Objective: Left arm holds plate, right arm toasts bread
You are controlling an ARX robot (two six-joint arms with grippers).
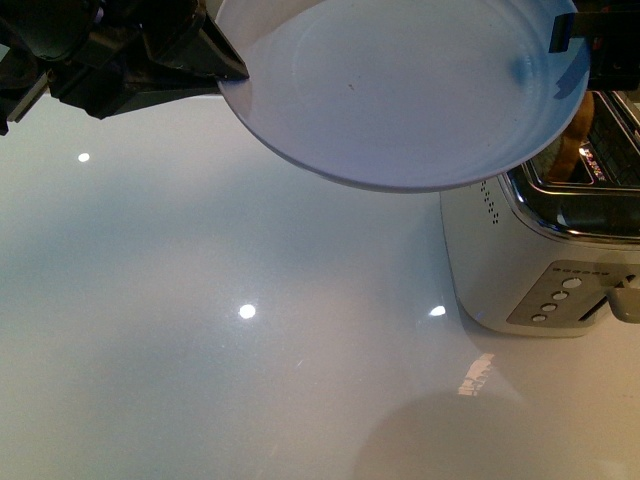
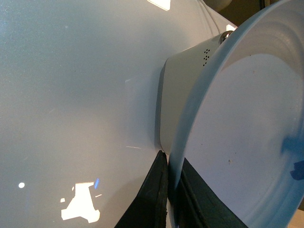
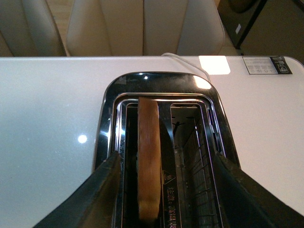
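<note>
Bread [image 3: 149, 161] stands in the toaster [image 3: 161, 88], right hand [image 3: 166, 159] spread above — left hand [image 2: 173, 192] clamps the plate [image 1: 400, 90] at 9 o'clock, seemingly awaiting toast.

Front view: plate [image 1: 400, 100] cut off at top edge, hiding part of toaster [image 1: 490, 270]. Right wrist view: bread [image 3: 149, 161] lower part hidden in slot.

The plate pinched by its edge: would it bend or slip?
Probably stiff: the plate shows no sag though the left gripper pinches only its rim. The smooth surface looks slippery, so it might pivot in that narrow grip.
</note>
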